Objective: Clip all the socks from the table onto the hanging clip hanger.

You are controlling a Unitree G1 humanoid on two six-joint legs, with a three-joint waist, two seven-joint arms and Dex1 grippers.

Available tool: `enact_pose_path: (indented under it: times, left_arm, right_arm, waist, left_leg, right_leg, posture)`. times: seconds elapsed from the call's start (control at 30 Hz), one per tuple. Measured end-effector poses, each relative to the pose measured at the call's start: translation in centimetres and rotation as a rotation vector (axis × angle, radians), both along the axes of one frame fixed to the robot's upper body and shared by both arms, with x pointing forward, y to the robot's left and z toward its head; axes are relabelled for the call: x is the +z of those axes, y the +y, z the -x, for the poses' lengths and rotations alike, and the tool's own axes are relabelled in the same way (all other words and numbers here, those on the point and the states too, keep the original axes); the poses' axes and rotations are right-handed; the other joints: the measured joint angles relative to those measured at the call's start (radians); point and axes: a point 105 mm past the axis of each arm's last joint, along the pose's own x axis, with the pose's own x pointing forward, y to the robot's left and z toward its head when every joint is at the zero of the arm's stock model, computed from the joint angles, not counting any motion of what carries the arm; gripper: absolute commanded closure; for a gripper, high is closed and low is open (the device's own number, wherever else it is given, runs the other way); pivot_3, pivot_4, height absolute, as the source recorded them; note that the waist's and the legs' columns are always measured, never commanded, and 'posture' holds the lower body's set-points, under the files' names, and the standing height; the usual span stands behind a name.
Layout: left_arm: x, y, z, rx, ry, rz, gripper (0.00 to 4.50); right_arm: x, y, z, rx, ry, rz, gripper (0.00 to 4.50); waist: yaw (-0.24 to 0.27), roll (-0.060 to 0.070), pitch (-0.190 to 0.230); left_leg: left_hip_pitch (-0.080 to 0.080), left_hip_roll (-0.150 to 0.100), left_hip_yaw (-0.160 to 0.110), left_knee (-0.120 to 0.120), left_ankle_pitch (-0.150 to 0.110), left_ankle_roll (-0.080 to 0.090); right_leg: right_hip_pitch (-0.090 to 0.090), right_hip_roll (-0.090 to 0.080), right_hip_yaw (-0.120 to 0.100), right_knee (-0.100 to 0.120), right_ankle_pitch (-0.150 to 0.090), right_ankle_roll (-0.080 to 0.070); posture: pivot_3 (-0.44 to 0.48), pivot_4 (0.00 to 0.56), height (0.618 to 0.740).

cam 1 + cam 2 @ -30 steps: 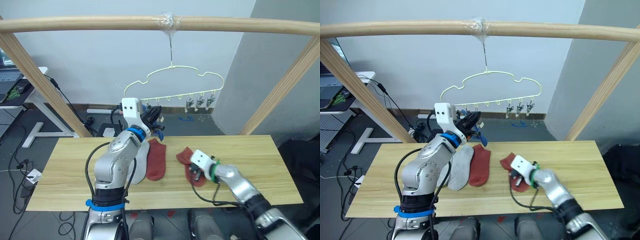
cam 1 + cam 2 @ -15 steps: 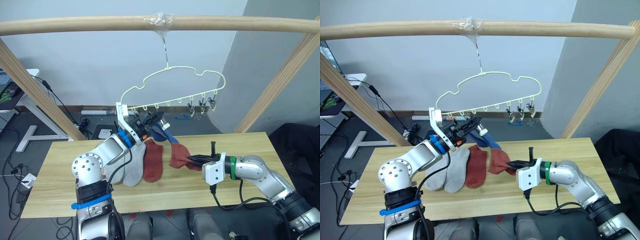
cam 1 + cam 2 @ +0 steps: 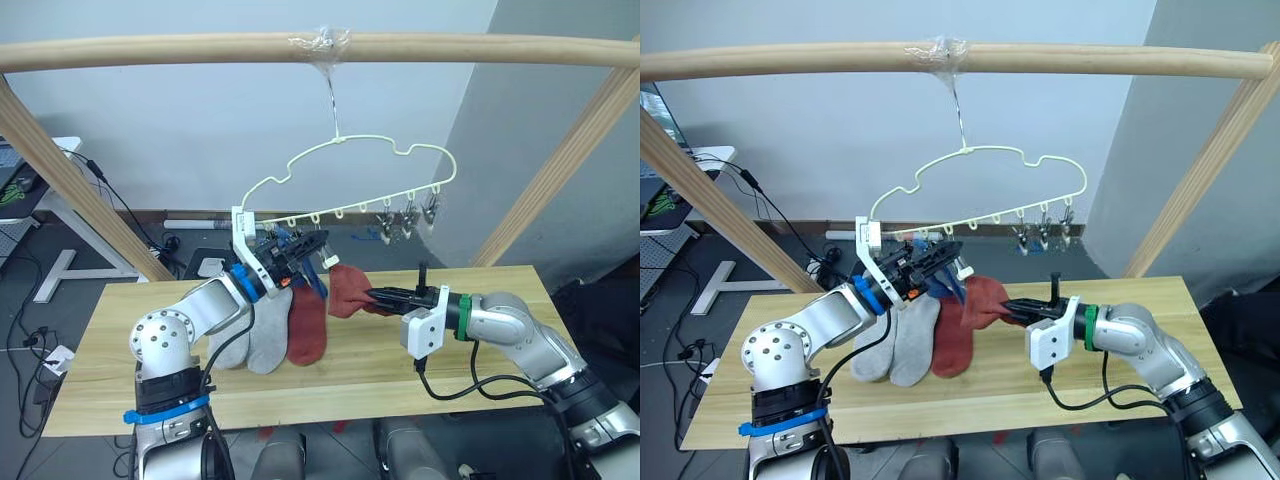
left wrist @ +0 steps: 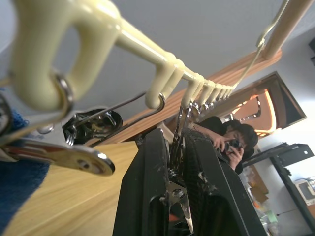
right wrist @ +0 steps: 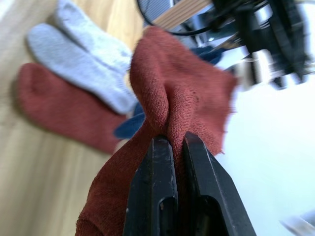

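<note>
Hanging from the wooden beam, the clip hanger (image 3: 350, 180) sits above the surface (image 3: 560, 340) in the head views. The right tool (image 3: 372, 295), clamped on a rust red sock (image 3: 347, 290), lifts it toward the clips. Two grey socks (image 3: 250, 335) and another red sock (image 3: 308, 325) lie near the surface's middle. In the left wrist view, the left tool (image 4: 177, 162) squeezes one metal clip (image 4: 178, 147), likely to open it. In the right wrist view, the fingers (image 5: 152, 196) pinch folded fabric.

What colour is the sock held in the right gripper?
Rust red; the sock pinched by the right gripper shows best in the right wrist view.
</note>
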Motion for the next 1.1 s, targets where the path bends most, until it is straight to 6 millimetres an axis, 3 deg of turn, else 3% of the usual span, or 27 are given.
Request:
enact_pose_path:
  times: [0.4, 1.1]
  left_arm:
    - [0.3, 0.8, -0.1, 0.035, -0.023, -0.020, 4.34]
    - [0.3, 0.1, 0.3, -0.010, -0.033, -0.024, 4.34]
  right_arm:
    - [0.0, 0.3, 0.2, 0.023, -0.030, 0.015, 4.48]
    - [1.6, 1.3, -0.4, 0.037, -0.083, -0.028, 4.48]
  waist:
    - [0.000, 0.000, 0.000]
    - [0.001, 0.000, 0.000]
  left_leg:
    - [0.000, 0.000, 0.000, 0.000, 0.000, 0.000]
    - [0.000, 0.000, 0.000, -0.001, 0.000, 0.000]
  right_leg:
    - [0.000, 0.000, 0.000, 0.000, -0.002, -0.004]
    - [0.000, 0.000, 0.000, 0.000, -0.003, -0.005]
  posture:
    - [0.039, 0.195, 0.740]
    - [0.041, 0.198, 0.740]
